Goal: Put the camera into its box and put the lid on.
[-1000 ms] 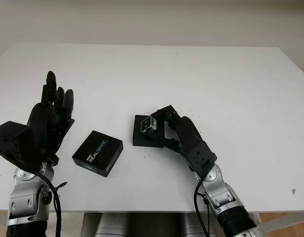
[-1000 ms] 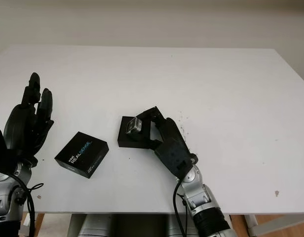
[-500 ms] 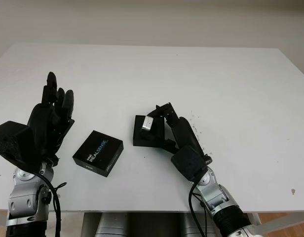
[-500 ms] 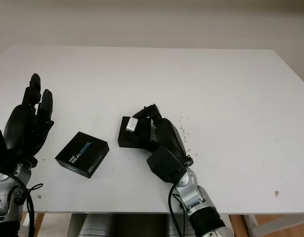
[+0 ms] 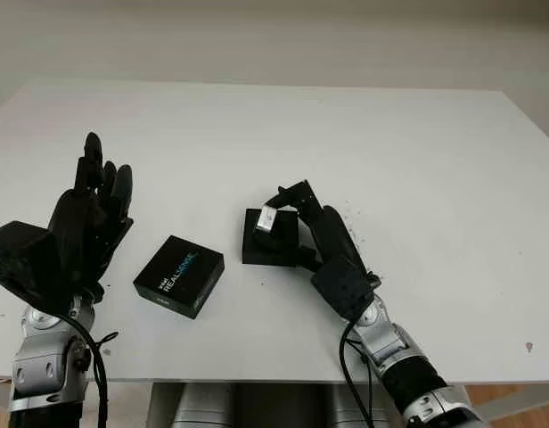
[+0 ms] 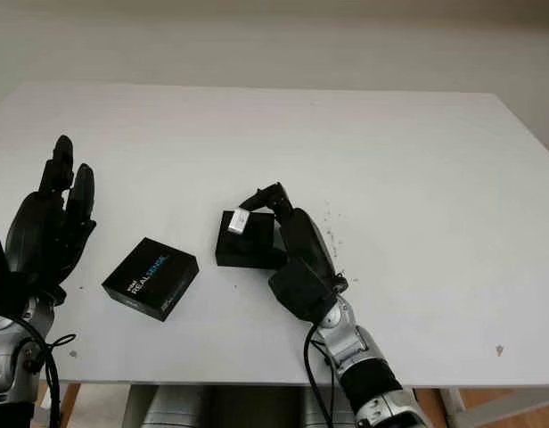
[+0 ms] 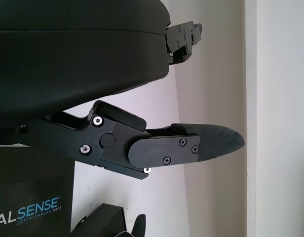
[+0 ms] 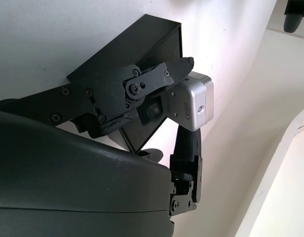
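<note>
While the left hand [image 5: 87,223] hangs open, right-hand fingers [image 8: 147,86] pinch the camera [image 5: 266,218] above its box [image 5: 270,242].

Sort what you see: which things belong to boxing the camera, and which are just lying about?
Belong to the job:
camera, held by the right hand
open black box
RealSense lid

Just there:
white table
left hand, open and idle

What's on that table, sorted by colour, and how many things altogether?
Black: 2, the open box and the REALSENSE lid
Silver: 1, the camera, held in the right hand over the box
Total: 3
</note>
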